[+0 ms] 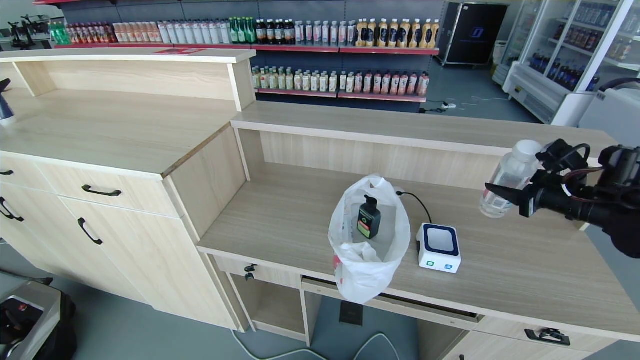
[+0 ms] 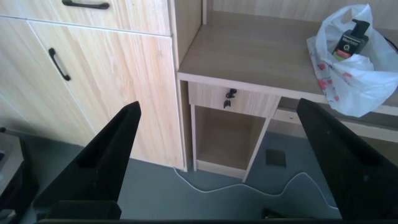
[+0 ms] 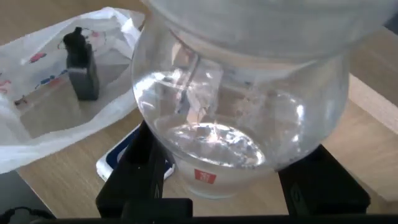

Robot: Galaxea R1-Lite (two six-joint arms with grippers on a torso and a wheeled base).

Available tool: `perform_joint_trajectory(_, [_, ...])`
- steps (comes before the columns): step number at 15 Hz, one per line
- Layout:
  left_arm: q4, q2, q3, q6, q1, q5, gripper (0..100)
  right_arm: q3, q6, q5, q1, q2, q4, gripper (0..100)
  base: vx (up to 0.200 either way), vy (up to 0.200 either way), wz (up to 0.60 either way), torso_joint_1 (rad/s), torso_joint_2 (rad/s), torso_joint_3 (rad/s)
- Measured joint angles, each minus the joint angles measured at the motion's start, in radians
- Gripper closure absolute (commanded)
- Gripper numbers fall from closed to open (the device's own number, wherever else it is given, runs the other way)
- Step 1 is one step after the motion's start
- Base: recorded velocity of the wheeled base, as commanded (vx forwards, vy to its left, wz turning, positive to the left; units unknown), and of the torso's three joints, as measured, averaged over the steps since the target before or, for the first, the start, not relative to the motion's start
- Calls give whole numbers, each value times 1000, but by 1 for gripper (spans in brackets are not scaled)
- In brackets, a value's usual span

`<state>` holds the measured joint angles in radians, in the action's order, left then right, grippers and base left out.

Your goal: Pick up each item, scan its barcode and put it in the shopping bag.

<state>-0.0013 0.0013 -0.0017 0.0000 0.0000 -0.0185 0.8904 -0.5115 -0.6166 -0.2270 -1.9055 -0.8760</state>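
the left gripper [image 2: 219, 109] hangs well apart from the shopping bag [image 1: 350, 270], high before the counter [image 1: 280, 220], its two fingers spread wide. the one bag stands open on the counter, with one dark pump bottle [image 1: 369, 218] upright inside it. just right of the bag sits one white scanner [image 1: 439, 247]. farther right of the bag, above the counter, the right gripper [image 1: 500, 194] has its fingers clamped around one clear water bottle [image 1: 507, 175].

The clear bottle [image 3: 236, 93] runs off the right wrist view's top edge and hides most of the scanner [image 3: 114, 163] behind it.
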Motion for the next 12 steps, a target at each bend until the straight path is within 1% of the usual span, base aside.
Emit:
perform_joint_trajectory(2, [0,0,0,0,0,0,0,-19,127,334,11,69,15,100,0,0,0,0,0,0])
perform_joint_trajectory(3, [0,0,0,0,0,0,0,-45,162,462,25,96,18,100,0,0,0,0,0,0])
perform_joint_trajectory(4, [0,0,0,0,0,0,0,-79,176,526,37,115,19,100,0,0,0,0,0,0])
perform_joint_trajectory(6, [0,0,0,0,0,0,0,-151,172,573,60,158,3,100,0,0,0,0,0,0])
perform_joint_trajectory(8, [0,0,0,0,0,0,0,-181,132,579,82,181,-92,100,0,0,0,0,0,0])
perform_joint_trajectory(11, [0,0,0,0,0,0,0,-211,54,569,121,199,-218,100,0,0,0,0,0,0])
perform_joint_trajectory(12, [0,0,0,0,0,0,0,-217,38,529,126,206,-236,100,0,0,600,2,2,7])
